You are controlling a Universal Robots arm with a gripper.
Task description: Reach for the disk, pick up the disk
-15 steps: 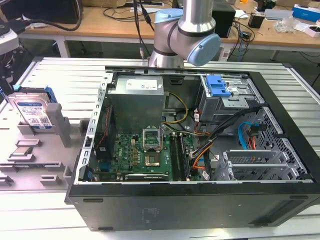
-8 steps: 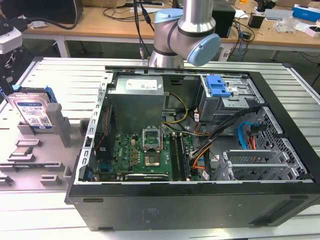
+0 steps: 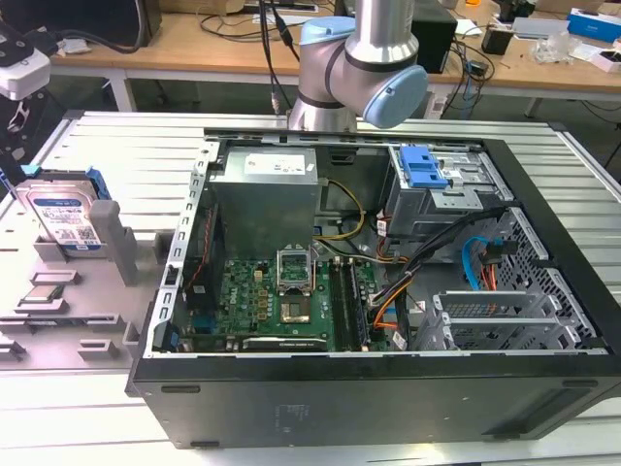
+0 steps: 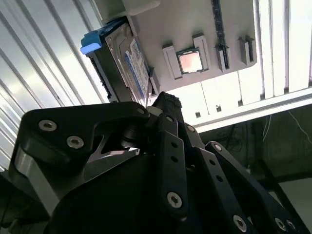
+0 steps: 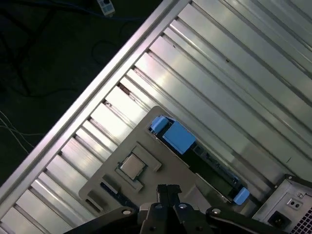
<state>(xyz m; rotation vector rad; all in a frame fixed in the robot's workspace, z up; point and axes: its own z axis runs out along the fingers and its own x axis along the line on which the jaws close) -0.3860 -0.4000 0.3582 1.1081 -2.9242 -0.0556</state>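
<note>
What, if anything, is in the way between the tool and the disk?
Nothing visible. In the first wrist view, open space separates the tool from the disk, which stands on edge in the grey tray.

Disk (image 3: 60, 216) on edge in a tray (image 3: 97, 291), at the exterior view's left of the table (image 3: 126, 146). Open computer case (image 3: 340, 398) just right of tray. Arm (image 3: 354, 68) behind the case.
</note>
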